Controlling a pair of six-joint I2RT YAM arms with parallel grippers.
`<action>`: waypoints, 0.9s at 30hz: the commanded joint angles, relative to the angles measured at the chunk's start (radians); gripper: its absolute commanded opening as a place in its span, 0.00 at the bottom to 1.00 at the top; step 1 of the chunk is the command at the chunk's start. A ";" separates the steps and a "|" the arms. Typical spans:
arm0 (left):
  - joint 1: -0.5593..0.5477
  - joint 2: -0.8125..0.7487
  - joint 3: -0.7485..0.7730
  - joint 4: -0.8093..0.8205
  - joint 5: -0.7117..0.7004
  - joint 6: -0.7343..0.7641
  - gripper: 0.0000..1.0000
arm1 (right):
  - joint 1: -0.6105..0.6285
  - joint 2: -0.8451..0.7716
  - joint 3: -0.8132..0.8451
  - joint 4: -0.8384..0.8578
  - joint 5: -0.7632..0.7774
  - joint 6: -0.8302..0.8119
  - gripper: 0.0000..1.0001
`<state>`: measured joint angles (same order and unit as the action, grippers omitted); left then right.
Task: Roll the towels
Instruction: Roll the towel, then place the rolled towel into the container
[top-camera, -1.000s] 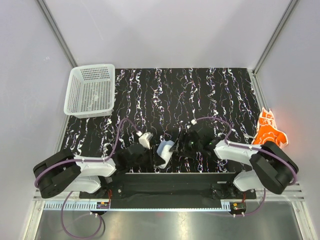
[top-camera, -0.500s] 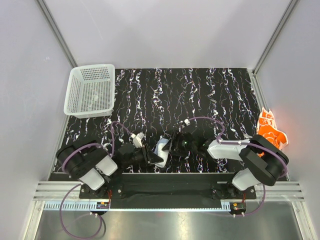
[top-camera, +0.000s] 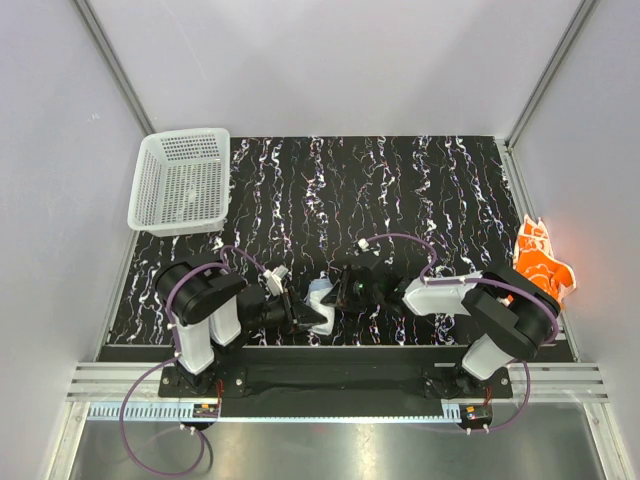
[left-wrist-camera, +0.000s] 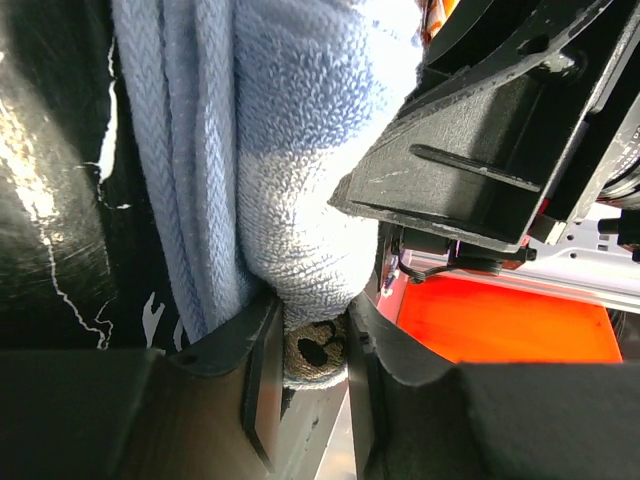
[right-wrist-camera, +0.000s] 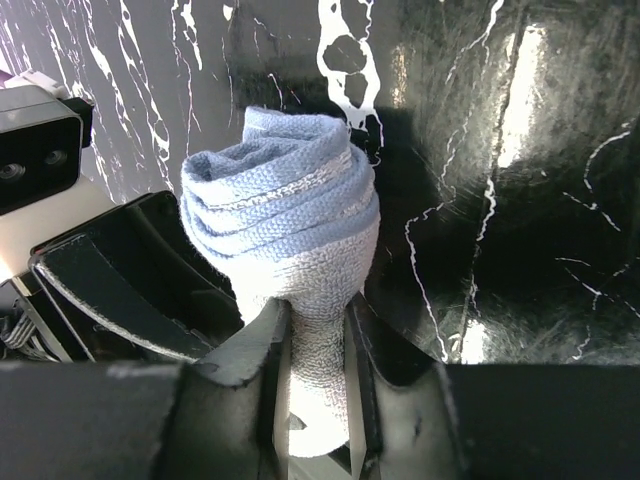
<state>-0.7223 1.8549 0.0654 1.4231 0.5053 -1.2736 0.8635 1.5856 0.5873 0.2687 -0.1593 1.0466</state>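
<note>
The rolled light blue terry cloth towel (top-camera: 322, 296) is lying near the front edge of the black white-veined tabletop (top-camera: 400, 180). The left gripper (left-wrist-camera: 315, 350) is pinching it from its left and the right gripper (right-wrist-camera: 318, 370) from its right. The white perforated plastic basket (top-camera: 180, 226) is standing well behind it to the left. The orange flower-print cloth towel (top-camera: 540, 262) is lying well apart on its right.

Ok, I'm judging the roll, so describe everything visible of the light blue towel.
The light blue towel is soft looped terry, wound into a tight roll, its spiral layers showing at one end. It sits low near the front edge of the black marbled table. The left claw and the right claw each pinch it from opposite sides.
</note>
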 joint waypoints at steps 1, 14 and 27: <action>-0.005 0.044 -0.024 0.074 0.022 0.056 0.18 | 0.032 0.042 0.025 -0.054 0.007 -0.002 0.23; -0.006 -0.290 0.033 -0.548 -0.074 0.255 0.64 | 0.038 0.022 0.103 -0.285 0.110 -0.036 0.17; -0.008 -0.689 0.235 -1.372 -0.359 0.482 0.70 | 0.086 0.062 0.227 -0.448 0.179 -0.059 0.17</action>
<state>-0.7361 1.2087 0.2604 0.3416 0.3019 -0.8993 0.9298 1.6165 0.7948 -0.0586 -0.0322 1.0271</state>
